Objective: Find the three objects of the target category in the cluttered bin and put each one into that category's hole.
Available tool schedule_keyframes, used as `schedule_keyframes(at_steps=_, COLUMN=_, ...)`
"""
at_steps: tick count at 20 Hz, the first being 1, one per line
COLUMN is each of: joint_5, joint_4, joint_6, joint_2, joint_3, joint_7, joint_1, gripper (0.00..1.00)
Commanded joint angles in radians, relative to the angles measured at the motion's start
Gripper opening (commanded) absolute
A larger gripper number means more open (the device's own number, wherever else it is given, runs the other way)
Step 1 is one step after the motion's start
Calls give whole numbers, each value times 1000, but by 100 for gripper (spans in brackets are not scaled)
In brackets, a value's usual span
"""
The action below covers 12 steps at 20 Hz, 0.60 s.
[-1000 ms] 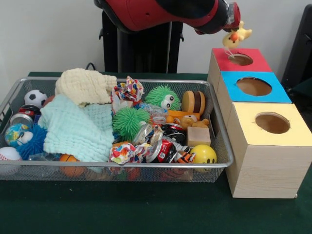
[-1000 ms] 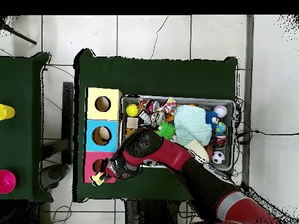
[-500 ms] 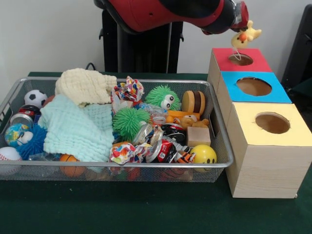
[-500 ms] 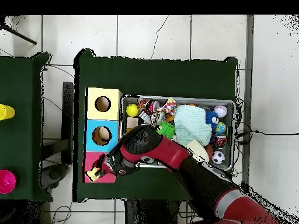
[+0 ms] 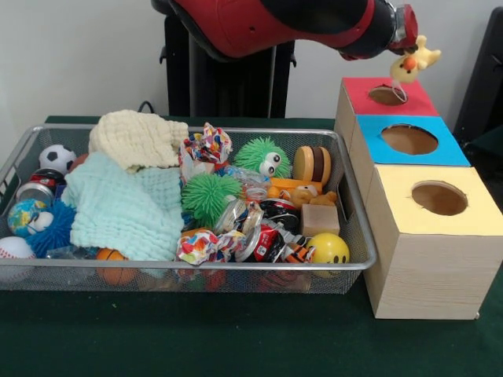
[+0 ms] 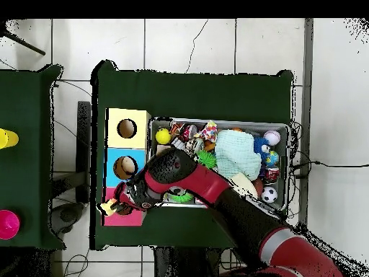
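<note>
Hand [image 5: 410, 47] (fingers mostly hidden) gripping yellow duck [image 5: 413, 64] above red box [image 5: 409, 98], teddy bear [image 5: 308, 195] half-buried.

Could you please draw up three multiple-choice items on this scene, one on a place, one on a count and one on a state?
1. Where is the yellow duck?
A. In the air by the red box, at the hand
B. Lying in the wire basket
C. On the yellow box

2. How many boxes with a round hole stand beside the basket?
A. Two
B. Three
C. Four

3. What is the state of the tan teddy bear?
A. Held over the blue box
B. Lying among the clutter in the basket
C. Sitting on the green table

Answers:
1 A, the duck hangs at the hand, just past the red box's hole.
2 B, red, blue and yellow tops stand in a row.
3 B, it lies behind the small wooden block.
</note>
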<state>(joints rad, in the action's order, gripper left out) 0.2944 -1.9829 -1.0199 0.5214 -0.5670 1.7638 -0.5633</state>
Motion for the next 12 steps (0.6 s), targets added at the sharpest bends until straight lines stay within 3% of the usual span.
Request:
schedule_keyframes(at_steps=1, joint_5=23, joint_4=149, joint_6=31, joint_2=-84, joint_3=-35, joint_7=11, joint_1=2, gripper=0)
schedule_keyframes(at_steps=7, joint_5=-7, joint_4=157, joint_6=12, joint_2=-92, joint_3=-25, joint_7=-3, joint_1=-10, gripper=0)
schedule_keyframes(at_steps=12, joint_5=-107, joint_4=198, joint_6=-61, joint_2=-100, joint_3=23, joint_7=-36, joint_1=-16, gripper=0)
